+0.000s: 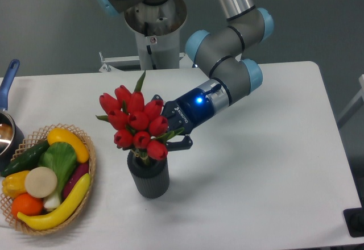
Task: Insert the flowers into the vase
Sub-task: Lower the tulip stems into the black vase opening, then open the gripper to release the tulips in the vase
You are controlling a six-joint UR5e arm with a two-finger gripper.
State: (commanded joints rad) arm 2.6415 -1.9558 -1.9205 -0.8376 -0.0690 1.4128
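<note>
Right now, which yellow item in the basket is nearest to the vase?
The long yellow banana along the basket's near-right rim; its upper tip reaches toward the vase.

Surface (273,165): we see it white, carrying everything here.
Basket (88,173): woven, at our near left, holding a banana, a cucumber, an aubergine, an orange and a leafy green.
Pot (7,130): at our left edge, blue handle pointing up and away.

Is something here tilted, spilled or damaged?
Only the flowers look askew: the bunch leans left in the vase, with the gripper at its right side. Nothing looks spilled or broken.
</note>
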